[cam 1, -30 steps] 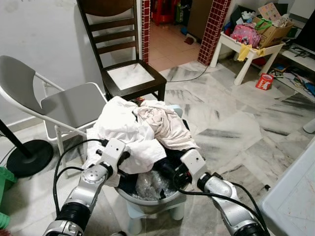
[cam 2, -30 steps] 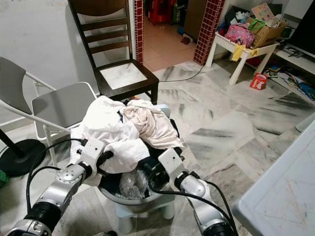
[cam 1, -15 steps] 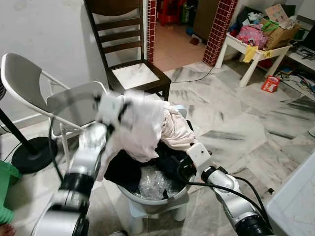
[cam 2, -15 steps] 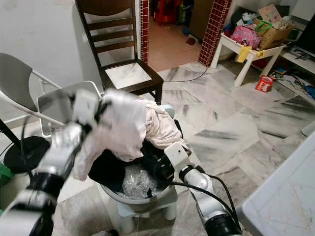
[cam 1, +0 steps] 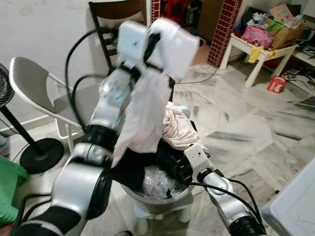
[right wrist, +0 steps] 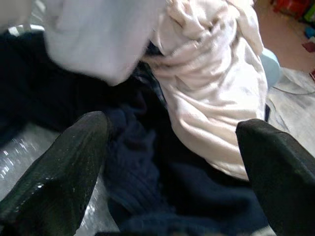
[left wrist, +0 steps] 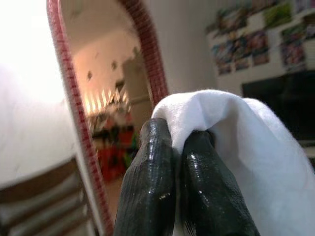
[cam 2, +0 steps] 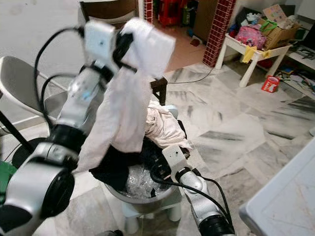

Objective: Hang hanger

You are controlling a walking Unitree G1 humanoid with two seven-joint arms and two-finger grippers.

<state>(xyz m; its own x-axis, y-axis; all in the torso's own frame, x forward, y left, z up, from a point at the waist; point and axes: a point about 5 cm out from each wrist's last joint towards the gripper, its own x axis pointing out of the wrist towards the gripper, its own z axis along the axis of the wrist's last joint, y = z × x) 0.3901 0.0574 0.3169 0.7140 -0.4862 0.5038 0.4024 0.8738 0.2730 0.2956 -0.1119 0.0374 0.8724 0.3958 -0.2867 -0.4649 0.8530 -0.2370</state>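
Note:
My left gripper [cam 1: 151,42] is raised high above the basin, shut on a white garment [cam 1: 147,105] that hangs down from it in a long fold. The left wrist view has both fingers pressed together on the white cloth [left wrist: 236,142]. A metal basin [cam 1: 165,199] on a small stool holds a cream garment [cam 1: 177,130], dark clothes [right wrist: 147,167] and crinkled clear plastic [cam 1: 155,179]. My right gripper [right wrist: 170,147] is open just over the dark clothes at the basin's right side, its fingers wide apart with nothing between them.
A grey folding chair [cam 1: 34,83] and a dark wooden chair [cam 1: 115,12] stand behind the basin on the left. A fan base [cam 1: 42,152] and a green object [cam 1: 10,187] are at far left. A white side table [cam 1: 256,49] with clutter is back right; a white surface [cam 1: 295,206] is near right.
My left arm has swung up from the basin's rim to head height, pulling the white garment out of the pile. The right gripper has stayed open at the basin.

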